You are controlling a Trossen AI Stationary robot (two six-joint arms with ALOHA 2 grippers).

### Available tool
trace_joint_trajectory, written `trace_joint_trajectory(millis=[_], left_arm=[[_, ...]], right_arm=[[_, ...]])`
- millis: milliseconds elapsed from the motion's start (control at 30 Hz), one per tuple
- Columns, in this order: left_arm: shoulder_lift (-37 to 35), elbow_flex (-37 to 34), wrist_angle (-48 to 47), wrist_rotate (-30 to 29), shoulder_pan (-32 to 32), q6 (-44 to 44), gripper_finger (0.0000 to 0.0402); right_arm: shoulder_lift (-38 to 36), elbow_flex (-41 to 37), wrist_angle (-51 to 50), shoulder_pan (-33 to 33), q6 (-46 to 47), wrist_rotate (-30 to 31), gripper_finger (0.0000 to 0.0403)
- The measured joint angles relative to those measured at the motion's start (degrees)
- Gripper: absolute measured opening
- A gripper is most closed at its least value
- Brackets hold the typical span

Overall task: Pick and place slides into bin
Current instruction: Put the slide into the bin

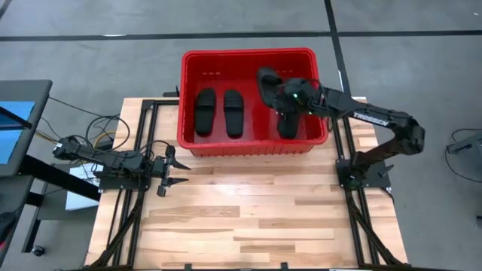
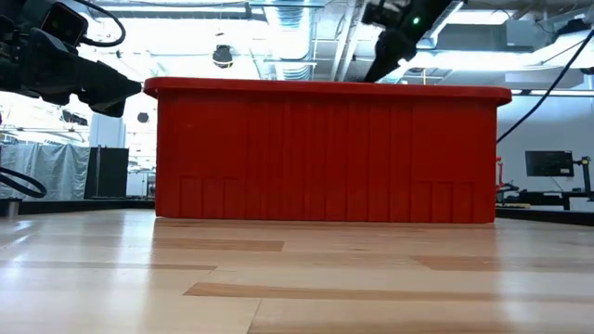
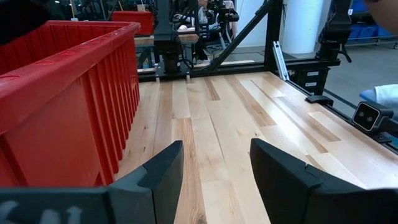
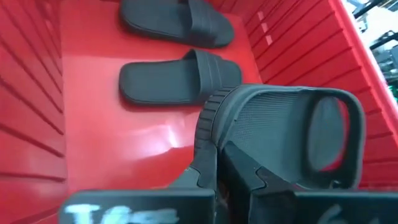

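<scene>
High view is showing the right hand (image 1: 280,96) clamping a slide (image 1: 268,83) by its sole edge over the red bin (image 1: 248,147), light, rubbery, likely flexing, while three slides are lying inside and the left hand (image 1: 175,172) is waiting open above the bench (image 1: 248,218).

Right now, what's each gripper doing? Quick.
Left gripper: open, empty, hovering over the wooden table beside the large red plastic bin.
Right gripper: shut on a black slip-on slide, above the bin.
</scene>
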Motion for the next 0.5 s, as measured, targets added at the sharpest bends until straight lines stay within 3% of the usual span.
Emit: trace_joint_trajectory(millis=[500], left_arm=[[0.0,0.0,0.0,0.0,0.0,0.0,0.0178]], right_arm=[[9.2,0.0,1.2,-6.3,-6.2,-4.1,0.0000]])
